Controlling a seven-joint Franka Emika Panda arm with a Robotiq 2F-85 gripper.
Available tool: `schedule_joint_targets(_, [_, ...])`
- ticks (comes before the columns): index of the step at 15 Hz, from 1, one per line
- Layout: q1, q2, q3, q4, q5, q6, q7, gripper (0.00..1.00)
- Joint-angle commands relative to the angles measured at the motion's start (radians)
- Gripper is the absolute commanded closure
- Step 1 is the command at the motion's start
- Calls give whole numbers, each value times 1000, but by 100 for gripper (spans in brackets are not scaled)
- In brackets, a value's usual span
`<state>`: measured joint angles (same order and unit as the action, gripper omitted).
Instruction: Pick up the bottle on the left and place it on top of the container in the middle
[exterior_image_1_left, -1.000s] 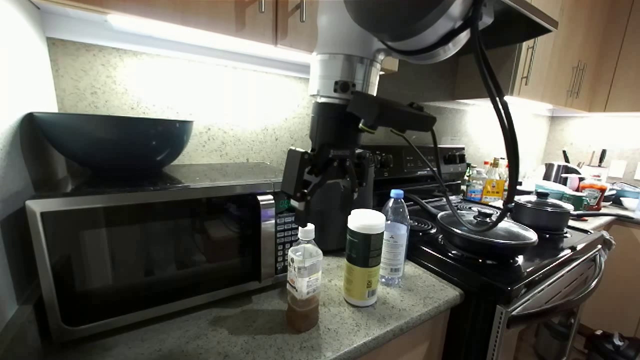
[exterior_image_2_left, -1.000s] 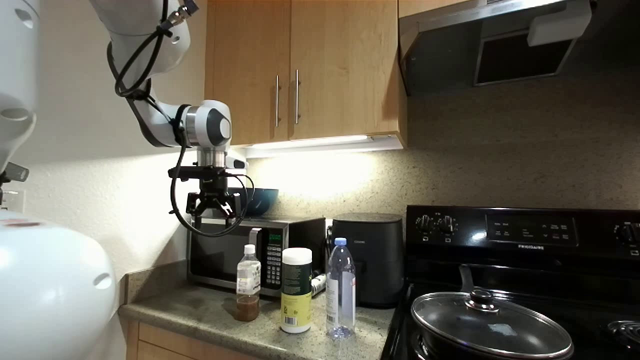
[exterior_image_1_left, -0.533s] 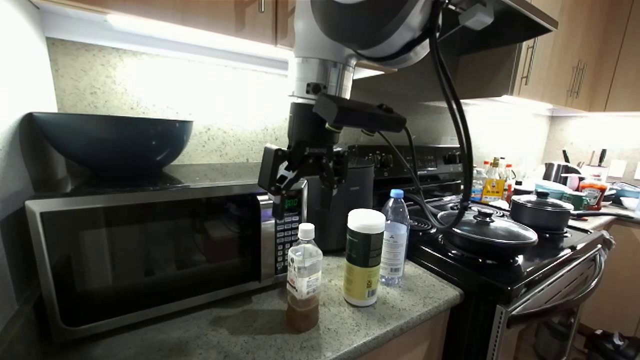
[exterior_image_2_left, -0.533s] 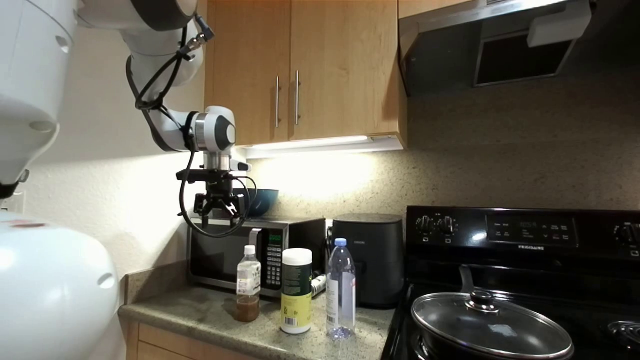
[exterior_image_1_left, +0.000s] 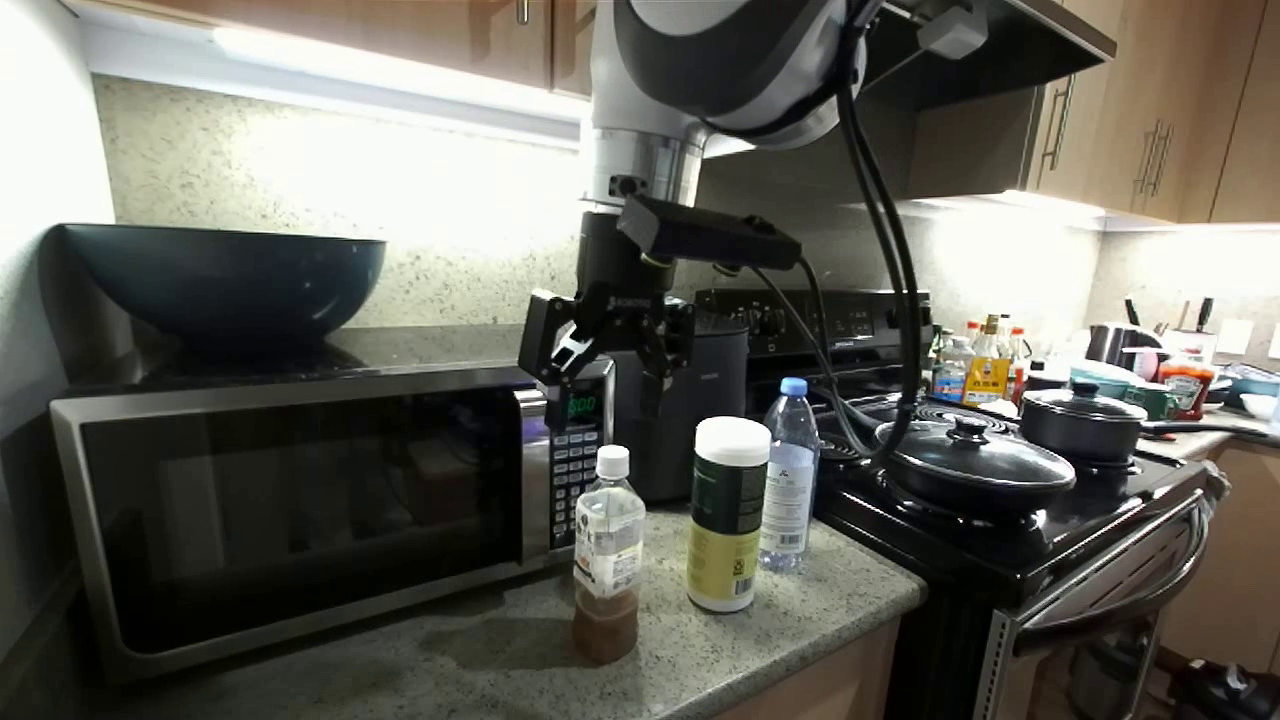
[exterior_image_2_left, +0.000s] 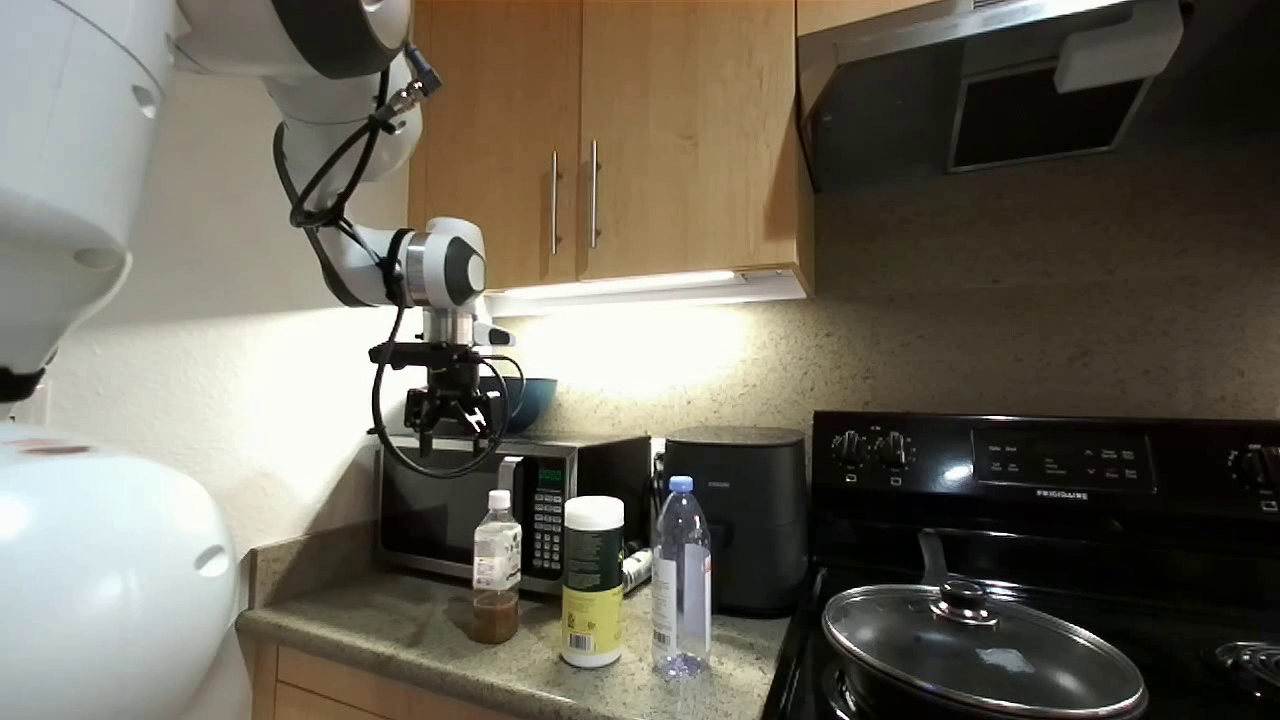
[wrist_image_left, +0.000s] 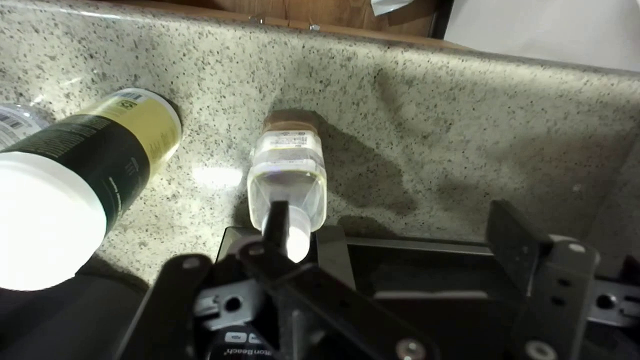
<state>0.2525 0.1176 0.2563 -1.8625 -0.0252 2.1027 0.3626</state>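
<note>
In both exterior views the stove (exterior_image_2_left: 1050, 550) borders the right edge of the counter (exterior_image_2_left: 415, 625). The microwave (exterior_image_1_left: 310, 500) sits toward the back left corner. Well above the counter, the gripper (wrist_image_left: 388, 215) hangs with its jaws wide apart. The container (exterior_image_1_left: 728, 515) stands upright, nearer the right edge. Apart from it, farther from the stove, the bottle (exterior_image_1_left: 608, 560) stands upright between microwave and front edge.
</note>
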Motion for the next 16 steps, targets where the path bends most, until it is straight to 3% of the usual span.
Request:
schedule_joint_targets(1, [-2, 72, -33, 74, 33, 29, 48, 0])
schedule_joint_targets(5, [3, 127, -72, 136, 39, 16, 103, 0])
schedule_joint_targets(7, [26, 144, -106, 169, -45, -72, 211, 0])
schedule_joint_targets(8, [11, 127, -91, 133, 3, -11, 124, 0])
schedule_joint_targets(16, [17, 167, -102, 165, 9, -58, 163, 0])
